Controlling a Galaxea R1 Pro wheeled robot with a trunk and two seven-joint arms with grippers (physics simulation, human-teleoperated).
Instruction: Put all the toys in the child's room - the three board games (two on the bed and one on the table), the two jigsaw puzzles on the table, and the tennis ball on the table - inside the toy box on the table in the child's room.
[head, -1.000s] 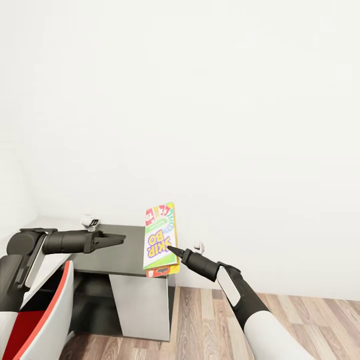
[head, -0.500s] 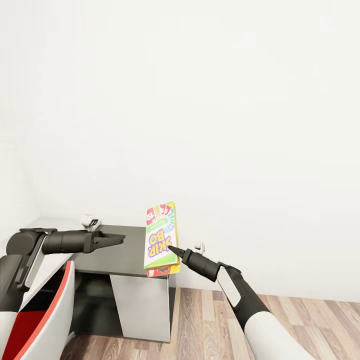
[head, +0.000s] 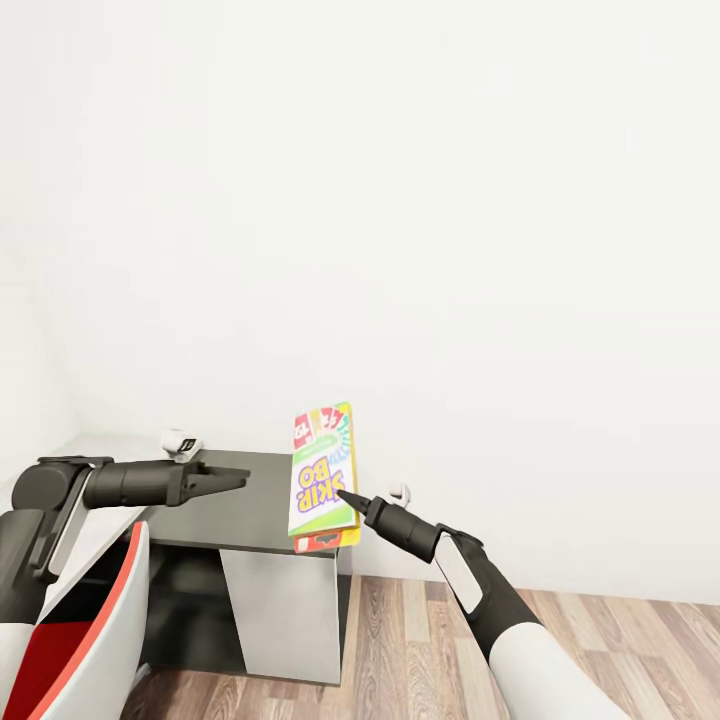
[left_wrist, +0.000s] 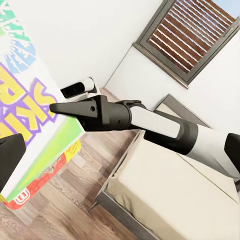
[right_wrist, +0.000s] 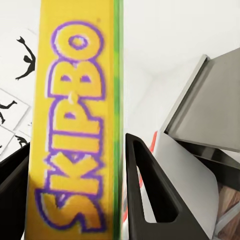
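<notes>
My right gripper (head: 345, 497) is shut on a board game (head: 322, 478), a flat green and yellow Skip-Bo box with a red and yellow underside, held upright over the right end of the table's dark grey top (head: 250, 510). The right wrist view has the box's yellow edge (right_wrist: 75, 130) clamped between the black fingers (right_wrist: 150, 195). My left gripper (head: 235, 478) hovers open over the dark top, left of the box, with nothing in it. From the left wrist, the box (left_wrist: 30, 125) and the right gripper's tip (left_wrist: 55, 107) are close by.
A red-and-white chair (head: 100, 630) stands at the lower left, against the table. Wood-plank floor (head: 400, 640) spreads to the right, and a white wall rises behind. The bed (left_wrist: 165, 195) and a shuttered window (left_wrist: 190, 35) lie beyond the right arm. Black silhouette posters (right_wrist: 20, 65) hang on a wall.
The whole picture has crept a little to the right, a camera shift. Both arms and the held box keep their pose.
</notes>
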